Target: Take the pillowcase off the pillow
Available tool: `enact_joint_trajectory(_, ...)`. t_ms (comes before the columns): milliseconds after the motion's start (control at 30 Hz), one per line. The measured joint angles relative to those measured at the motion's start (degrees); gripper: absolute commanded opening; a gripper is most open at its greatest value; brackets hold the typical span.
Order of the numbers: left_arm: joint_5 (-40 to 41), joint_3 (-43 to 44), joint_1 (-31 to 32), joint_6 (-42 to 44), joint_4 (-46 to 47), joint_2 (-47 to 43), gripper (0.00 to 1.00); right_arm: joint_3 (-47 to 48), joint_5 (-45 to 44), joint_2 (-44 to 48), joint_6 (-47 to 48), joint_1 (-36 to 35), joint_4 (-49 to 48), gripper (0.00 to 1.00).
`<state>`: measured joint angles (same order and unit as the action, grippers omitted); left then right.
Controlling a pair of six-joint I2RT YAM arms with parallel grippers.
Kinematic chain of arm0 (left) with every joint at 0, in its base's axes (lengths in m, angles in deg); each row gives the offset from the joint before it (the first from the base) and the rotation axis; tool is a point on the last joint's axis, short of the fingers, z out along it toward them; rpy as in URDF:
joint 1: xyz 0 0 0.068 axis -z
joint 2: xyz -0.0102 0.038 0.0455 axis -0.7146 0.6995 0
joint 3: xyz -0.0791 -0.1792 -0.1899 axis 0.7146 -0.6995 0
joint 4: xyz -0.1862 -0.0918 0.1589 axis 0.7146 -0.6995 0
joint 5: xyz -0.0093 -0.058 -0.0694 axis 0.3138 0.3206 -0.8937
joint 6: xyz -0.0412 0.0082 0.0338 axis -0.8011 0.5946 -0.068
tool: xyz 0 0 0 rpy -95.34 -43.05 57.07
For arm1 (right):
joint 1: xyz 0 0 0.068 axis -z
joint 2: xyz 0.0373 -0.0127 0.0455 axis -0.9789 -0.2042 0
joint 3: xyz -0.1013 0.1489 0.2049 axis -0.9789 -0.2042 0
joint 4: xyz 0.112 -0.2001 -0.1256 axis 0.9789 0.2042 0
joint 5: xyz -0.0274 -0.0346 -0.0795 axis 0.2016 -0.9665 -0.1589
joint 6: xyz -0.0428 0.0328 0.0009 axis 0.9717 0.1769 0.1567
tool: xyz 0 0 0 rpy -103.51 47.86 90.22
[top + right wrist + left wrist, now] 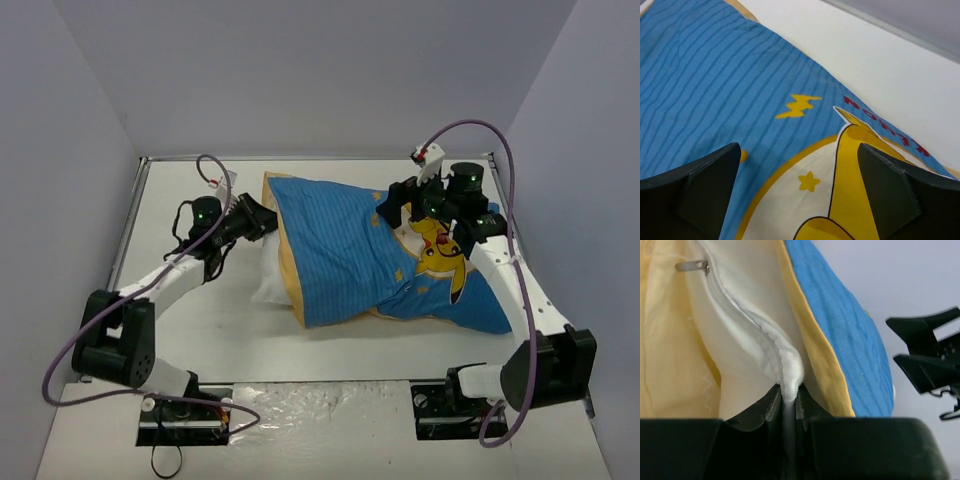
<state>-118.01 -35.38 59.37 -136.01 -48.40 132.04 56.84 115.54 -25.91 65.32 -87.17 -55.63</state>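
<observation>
The pillowcase, blue pinstriped with a yellow Pikachu, lies across the table's middle, still round most of the pillow. The white pillow sticks out of its open left end. My left gripper is shut on a pinched white seam of the pillow at that opening. In the left wrist view my left gripper has the pillowcase's yellow inside and blue outside on either side of it. My right gripper is open and empty just above the Pikachu print. In the right wrist view my right gripper hovers over the pillowcase.
A small metal zipper pull sits on the pillow near the opening. White walls enclose the table on three sides. The right gripper's black fingers show at the right of the left wrist view.
</observation>
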Motion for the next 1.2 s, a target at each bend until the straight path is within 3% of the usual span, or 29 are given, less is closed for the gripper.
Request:
enact_joint_trajectory(267,-3.8,5.22,1.62,22.21,-15.3,-24.37,0.02,3.21,-7.63,9.73,-3.08,1.55,0.17,1.0)
enact_joint_trajectory(433,-5.09,3.61,3.32,30.69,-17.7,-32.83,0.02,3.98,2.01,9.64,-3.65,3.21,0.35,0.99)
enact_joint_trajectory(767,-7.41,1.92,9.27,41.4,-24.22,-33.0,0.02,7.43,25.94,6.1,5.84,2.34,0.74,0.95)
enact_joint_trajectory(1067,-8.11,1.92,10.67,44.85,-26.67,-33.0,0.02,6.43,25.16,3.91,13.09,-4.55,1.88,0.94)
enact_joint_trajectory(1167,-8.04,1.92,10.67,45.24,-26.97,-33.0,0.02,3.63,22.12,2.49,14.16,-7.34,2.49,0.85)
enact_joint_trajectory(1200,-8.0,1.92,10.67,45.4,-27.39,-33.0,0.02,2.23,20.87,1.9,14.43,-8.15,2.69,0.74)
